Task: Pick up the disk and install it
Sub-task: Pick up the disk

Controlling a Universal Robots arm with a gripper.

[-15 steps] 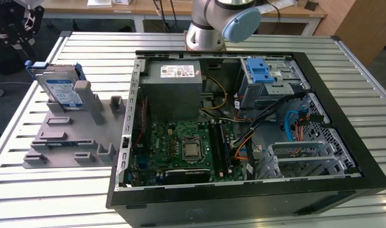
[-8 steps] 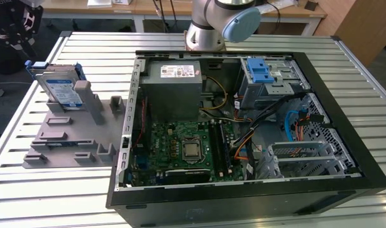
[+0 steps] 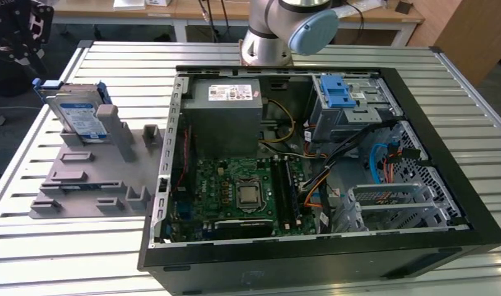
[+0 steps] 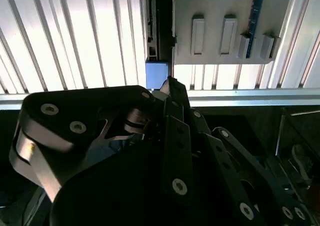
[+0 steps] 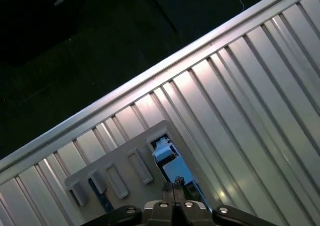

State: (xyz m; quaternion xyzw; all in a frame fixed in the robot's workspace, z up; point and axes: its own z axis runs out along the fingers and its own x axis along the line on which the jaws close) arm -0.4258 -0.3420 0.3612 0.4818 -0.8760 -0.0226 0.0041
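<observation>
Stock as I see it from the desk:

1. Claw (image 5: 174,187): in both wrist views its two fingers meet at the tips with nothing between them. I read it as closed and empty. It hangs over the disk's end of the fixture and touches neither

2. Disk (image 3: 76,117): stands on edge in the fixture, at the exterior view's left, well apart from the case. A blue carrier frames it, and the white-and-blue label faces the camera. In the first wrist view its blue and white upper edge shows near the claw tips. It is not in the case

3. Fixture (image 3: 86,179): a grey slab with raised blocks and slots. It lies flat on the table, just beside the case on the exterior view's left

4. Case (image 3: 316,265): black, on its side, with the panel off. Inside are a green board (image 3: 234,191), a grey supply box (image 3: 226,117) and a bay with a blue latch (image 3: 345,98)

5. Table (image 3: 456,68): silver and slatted, bearing all of the above

6. Arm (image 3: 271,31): its base stands at the table's far edge, behind the case
</observation>
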